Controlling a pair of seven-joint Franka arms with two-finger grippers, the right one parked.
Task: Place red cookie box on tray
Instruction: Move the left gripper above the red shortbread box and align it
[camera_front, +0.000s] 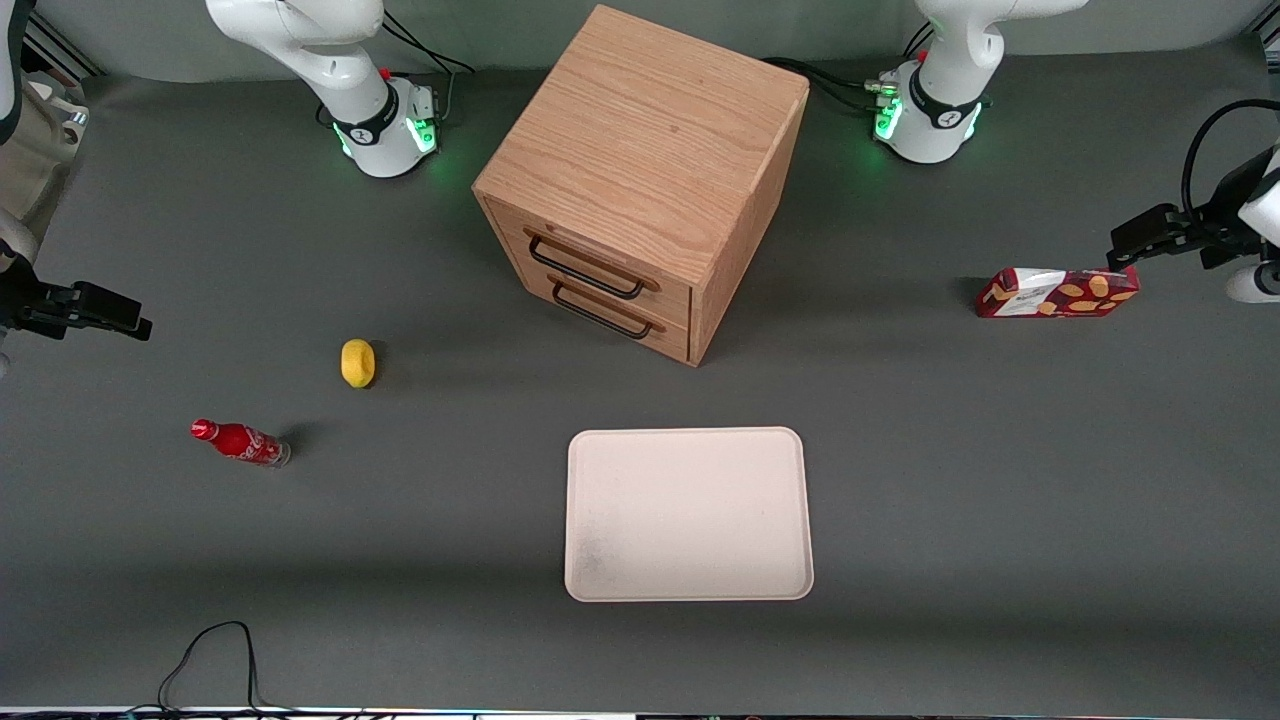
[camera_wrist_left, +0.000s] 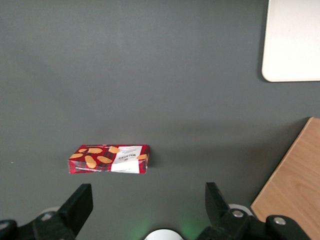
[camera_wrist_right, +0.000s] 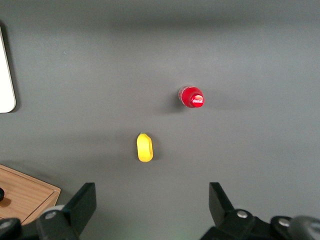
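Observation:
The red cookie box (camera_front: 1058, 292) lies flat on the grey table toward the working arm's end; it also shows in the left wrist view (camera_wrist_left: 109, 159), with its white label patch at one end. The cream-white tray (camera_front: 688, 512) lies bare near the front camera, nearer to it than the cabinet; one corner shows in the left wrist view (camera_wrist_left: 292, 40). My left gripper (camera_front: 1145, 243) hangs above the table just beside the box, farther from the front camera than it. It is open and empty in the left wrist view (camera_wrist_left: 148, 200), and the box lies outside the gap between its fingers.
A wooden two-drawer cabinet (camera_front: 640, 180) stands mid-table, farther from the front camera than the tray. A yellow lemon-like object (camera_front: 358, 362) and a small red soda bottle (camera_front: 240, 442) lie toward the parked arm's end. A cable (camera_front: 215, 660) loops at the table's front edge.

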